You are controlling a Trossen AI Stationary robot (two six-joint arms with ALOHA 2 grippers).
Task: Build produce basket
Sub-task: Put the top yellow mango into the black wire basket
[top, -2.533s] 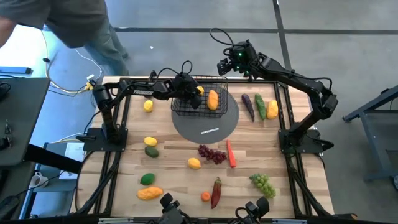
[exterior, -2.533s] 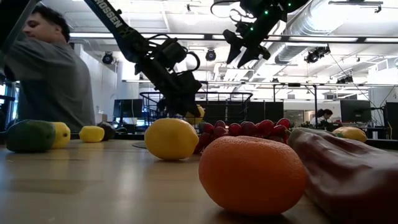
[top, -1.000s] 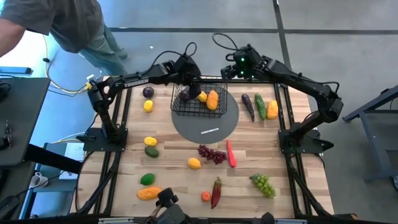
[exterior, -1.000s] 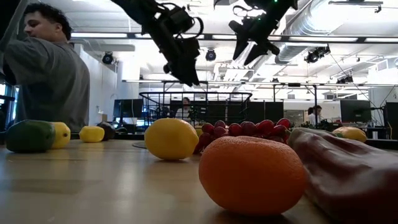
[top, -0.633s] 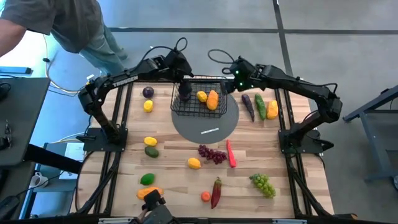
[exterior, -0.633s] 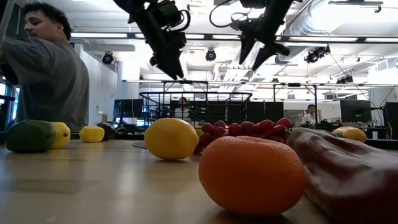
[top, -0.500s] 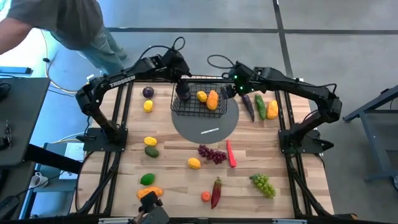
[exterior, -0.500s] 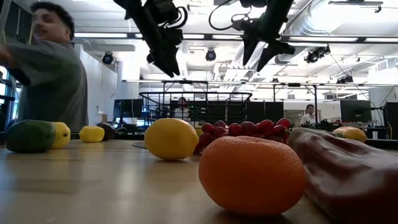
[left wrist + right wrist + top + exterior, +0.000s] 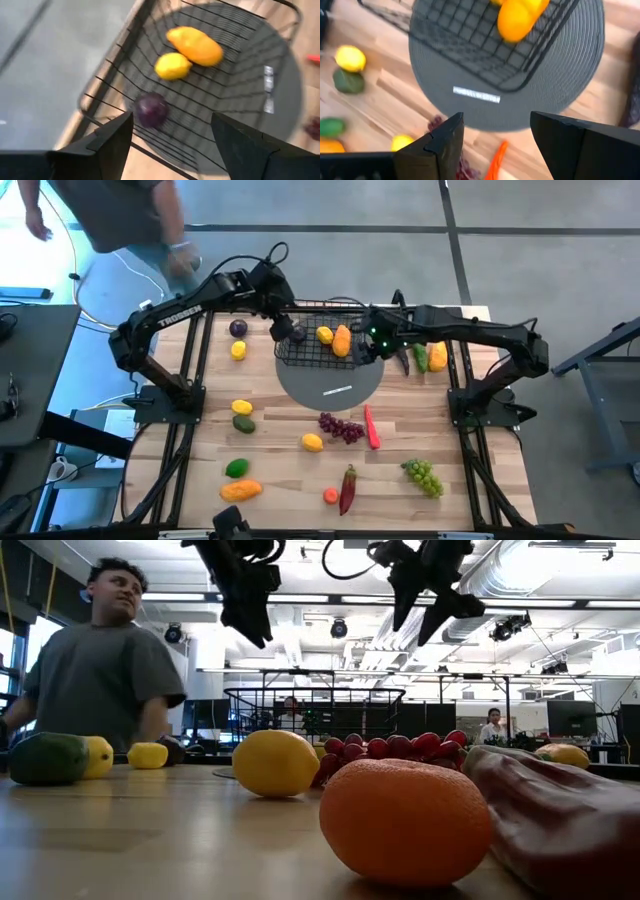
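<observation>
Plum [image 9: 152, 110] now in basket [image 9: 322, 356], left fingers [image 9: 107, 140] apart, right fingers [image 9: 445, 140] apart.

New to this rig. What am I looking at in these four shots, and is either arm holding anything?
Two dark robot arms work at a wooden table, filling a black wire basket that sits on a grey round mat. One camera looks straight down, one sits at table level, and one rides on each wrist. In the basket lie a purple plum, a lemon and an orange-yellow mango. More toy produce is scattered across the table. The left hand hangs by the basket's left edge, the right hand by its right edge. Both are open and empty. A person stands behind.
</observation>
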